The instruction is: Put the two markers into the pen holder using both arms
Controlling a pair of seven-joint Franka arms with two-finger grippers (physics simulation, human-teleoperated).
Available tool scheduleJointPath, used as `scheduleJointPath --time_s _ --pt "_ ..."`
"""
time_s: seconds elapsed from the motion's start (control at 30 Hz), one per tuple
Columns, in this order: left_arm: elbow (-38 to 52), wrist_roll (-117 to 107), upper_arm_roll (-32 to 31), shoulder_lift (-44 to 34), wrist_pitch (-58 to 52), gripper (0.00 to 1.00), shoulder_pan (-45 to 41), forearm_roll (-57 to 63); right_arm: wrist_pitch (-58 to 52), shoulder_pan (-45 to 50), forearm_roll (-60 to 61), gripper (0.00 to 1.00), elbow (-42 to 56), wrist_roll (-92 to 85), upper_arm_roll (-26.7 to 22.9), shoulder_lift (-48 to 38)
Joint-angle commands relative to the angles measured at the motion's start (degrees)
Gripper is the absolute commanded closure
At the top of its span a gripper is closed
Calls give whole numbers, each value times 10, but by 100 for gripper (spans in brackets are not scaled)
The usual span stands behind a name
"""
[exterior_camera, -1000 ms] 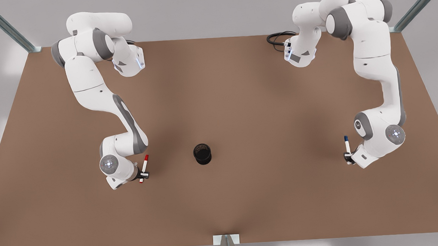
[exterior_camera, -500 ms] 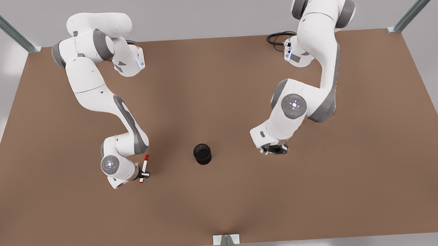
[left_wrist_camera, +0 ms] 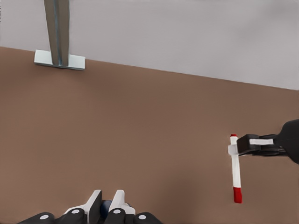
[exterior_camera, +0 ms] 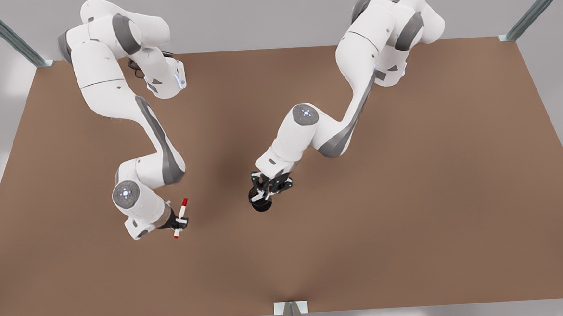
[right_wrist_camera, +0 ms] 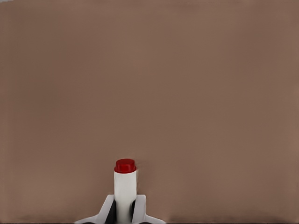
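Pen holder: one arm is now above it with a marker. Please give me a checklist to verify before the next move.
1. Left gripper above the pen holder: ok; they overlap in the front view.
2. Blue marker gripped: ok; blue shows between the left fingers in the left wrist view.
3. Blue marker lined up with the holder's opening: cannot tell; the gripper hides the opening.
4. Right gripper shut on the red marker: ok.
5. Right gripper apart from the holder: ok; it waits well toward the front view's left.
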Motion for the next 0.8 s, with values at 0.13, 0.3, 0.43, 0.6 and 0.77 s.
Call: scheduleJointPath --time_s 0.13,0.3,0.43,0.6,0.77 --pt "-26 -296 4 2 54 79 3 5 -80 -2 -8 78 0 17 12 -38" --pt "-79 -281 5 -18 36 79 1 6 -80 -2 -6 78 0 18 15 -51" --pt "-78 -241 4 -22 -24 79 0 5 -59 -1 -7 78 1 22 48 -60" --pt "-80 -238 4 -14 -35 74 -4 33 -58 2 -7 78 8 22 61 -61" --pt "-78 -226 4 -15 -79 0 -3 59 -49 0 -7 78 12 21 73 -61"
